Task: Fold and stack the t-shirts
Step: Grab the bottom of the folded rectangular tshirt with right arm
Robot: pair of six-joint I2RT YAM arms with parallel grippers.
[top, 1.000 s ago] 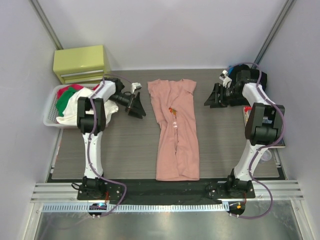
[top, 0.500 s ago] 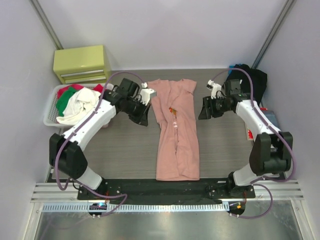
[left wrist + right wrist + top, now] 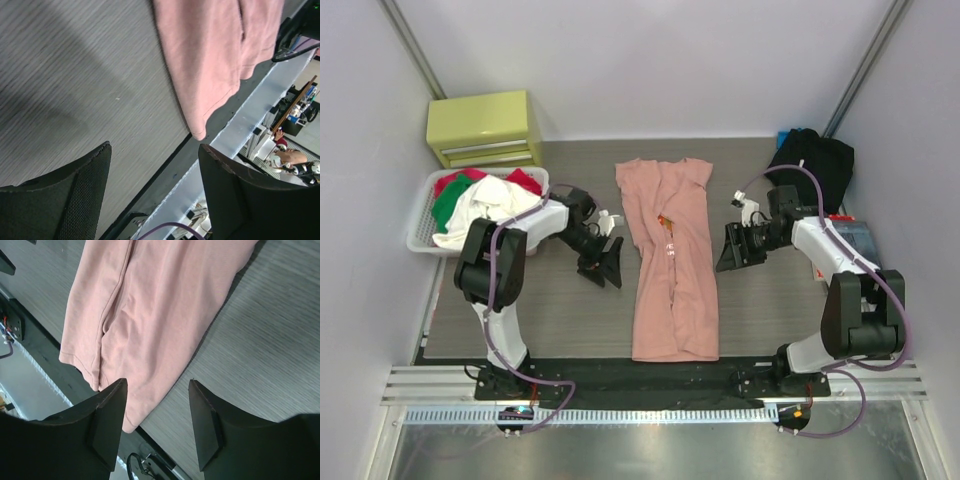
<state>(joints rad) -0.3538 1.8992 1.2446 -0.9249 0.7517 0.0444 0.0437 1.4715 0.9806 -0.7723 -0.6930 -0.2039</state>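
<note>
We've got the salmon-pink tee (image 3: 675,290) lying in the middle of the table (image 3: 550,310), folded lengthwise into a long strip. The collar end is toward the back wall and the hem is near the front edge. The small chest print shows on top, up in the far part. The black tee (image 3: 815,160) is bunched in a heap in the far right corner, well apart from the pink one.

The left gripper (image 3: 605,265) sits just beside the pink tee's left edge, about midway along it. Its fingers (image 3: 75,200) are spread with nothing between them. In its wrist view we see mostly bare table in the gap, with the pink cloth off to one side.

The right gripper (image 3: 733,250) is just off the tee's right edge, roughly opposite. Its fingers (image 3: 107,425) are apart too and pinching nothing, and its wrist view looks along the tee's lower half and hem.

On the far left there's a white basket (image 3: 415,228) holding red, green and white clothes, with a yellow-green drawer unit (image 3: 485,125) behind it.
</note>
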